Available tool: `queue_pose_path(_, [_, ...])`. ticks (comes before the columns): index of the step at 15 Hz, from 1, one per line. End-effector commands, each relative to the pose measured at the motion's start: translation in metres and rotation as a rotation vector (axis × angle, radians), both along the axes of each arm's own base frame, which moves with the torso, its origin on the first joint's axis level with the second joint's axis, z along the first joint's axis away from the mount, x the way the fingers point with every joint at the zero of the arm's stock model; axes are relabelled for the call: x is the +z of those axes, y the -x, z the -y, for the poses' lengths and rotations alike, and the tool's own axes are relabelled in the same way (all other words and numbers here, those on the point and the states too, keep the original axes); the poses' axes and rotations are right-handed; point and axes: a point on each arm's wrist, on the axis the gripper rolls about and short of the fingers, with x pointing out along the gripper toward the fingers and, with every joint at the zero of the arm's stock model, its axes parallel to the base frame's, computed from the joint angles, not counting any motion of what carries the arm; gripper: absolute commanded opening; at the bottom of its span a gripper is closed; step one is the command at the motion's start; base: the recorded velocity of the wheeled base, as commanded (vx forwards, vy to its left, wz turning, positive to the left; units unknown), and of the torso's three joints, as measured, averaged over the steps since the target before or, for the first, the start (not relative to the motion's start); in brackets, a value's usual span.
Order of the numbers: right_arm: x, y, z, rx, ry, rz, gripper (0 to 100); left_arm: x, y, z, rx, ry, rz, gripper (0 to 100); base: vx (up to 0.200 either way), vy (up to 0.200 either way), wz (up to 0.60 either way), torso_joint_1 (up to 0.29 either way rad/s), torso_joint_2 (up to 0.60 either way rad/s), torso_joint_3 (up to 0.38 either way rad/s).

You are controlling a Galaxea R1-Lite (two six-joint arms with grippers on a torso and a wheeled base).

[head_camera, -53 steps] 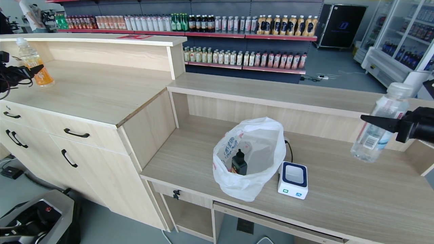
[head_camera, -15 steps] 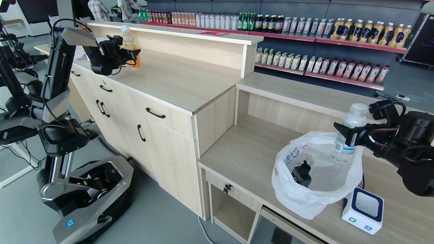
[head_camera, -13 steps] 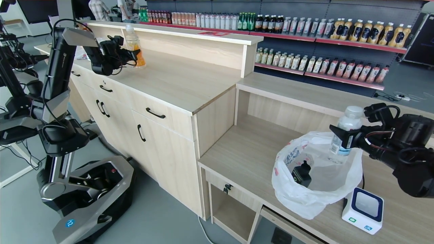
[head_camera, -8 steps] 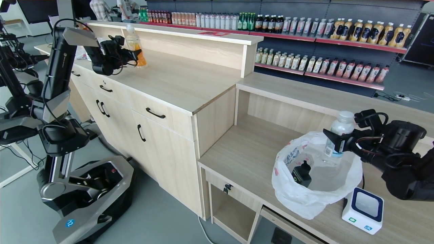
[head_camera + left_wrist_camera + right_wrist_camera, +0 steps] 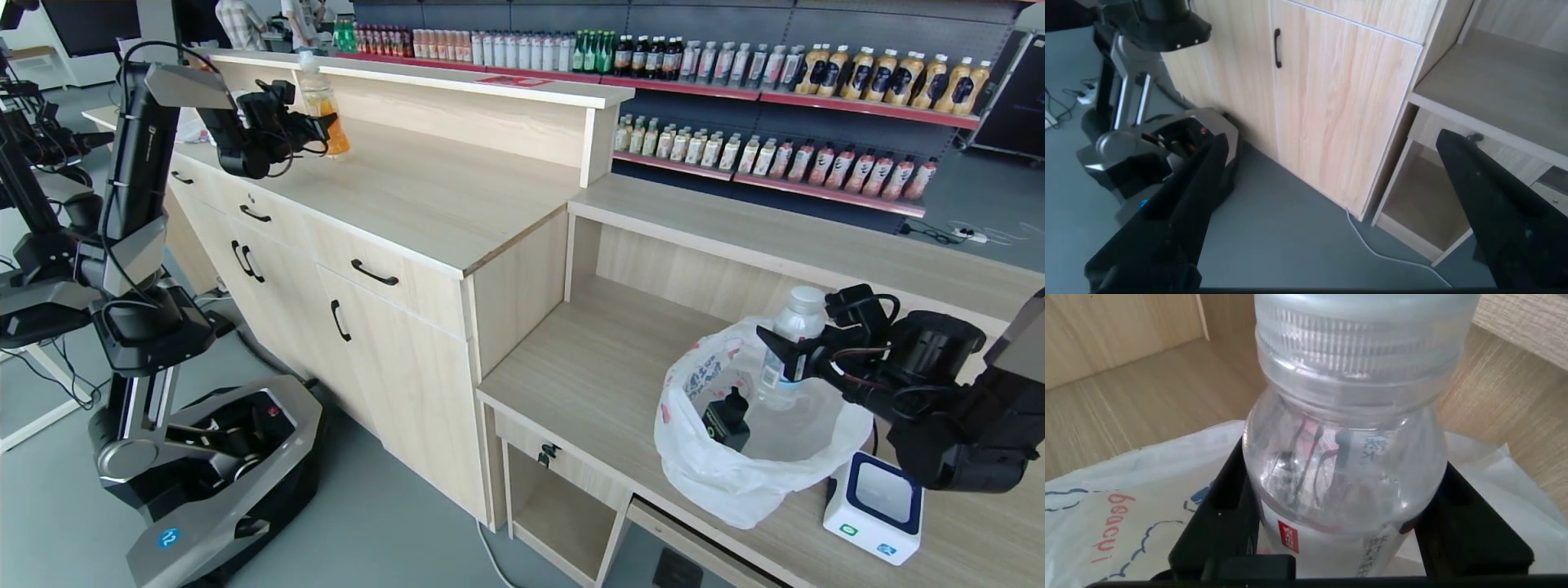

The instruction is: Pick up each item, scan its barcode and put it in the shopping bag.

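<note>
Right gripper [image 5: 782,359] clamped around the clear plastic water bottle with pale ribbed cap [image 5: 798,320]. The bottle is upright, its lower part already inside the mouth of the white thin-plastic shopping bag [image 5: 710,478], cap and shoulder above the rim. The right wrist view confirms the grip: black fingers [image 5: 1221,523] press both sides of the bottle body, with bag film below. Left gripper [image 5: 1333,143]: fingers wide apart, empty, held high in front of the cabinets. Step in hand, by my reading: the deposit. To do it well, lower until the base is near the bag floor before releasing, since a drop from this height could tip the bottle or fold the soft bag. Keep it to the side away from the contents, keep the fingers off the limp rim, and retract straight up. Bag contents: one small dark bottle with black cap [image 5: 725,420], upright. The bag stands open on the light wood lower counter [image 5: 604,359], just beside the white box scanner with dark-framed window [image 5: 875,506].
</note>
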Motion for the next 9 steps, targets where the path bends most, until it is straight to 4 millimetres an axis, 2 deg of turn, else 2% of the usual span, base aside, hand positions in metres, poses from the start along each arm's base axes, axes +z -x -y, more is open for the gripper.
queue_pose_path(1, [-0.012, -0.003, 0.000, 0.004, 0.000, -0.016, 0, 0.000, 0.000, 0.000, 0.001, 0.000, 0.001, 100, 0.000, 0.000, 0.00, 0.000, 0.00, 0.000])
queue_pose_path(9, [-0.028, -0.011, -0.002, 0.044, 0.004, -0.022, 0, 0.000, 0.000, 0.000, 0.001, 0.000, 0.001, 100, 0.000, 0.000, 0.00, 0.000, 0.00, 0.000])
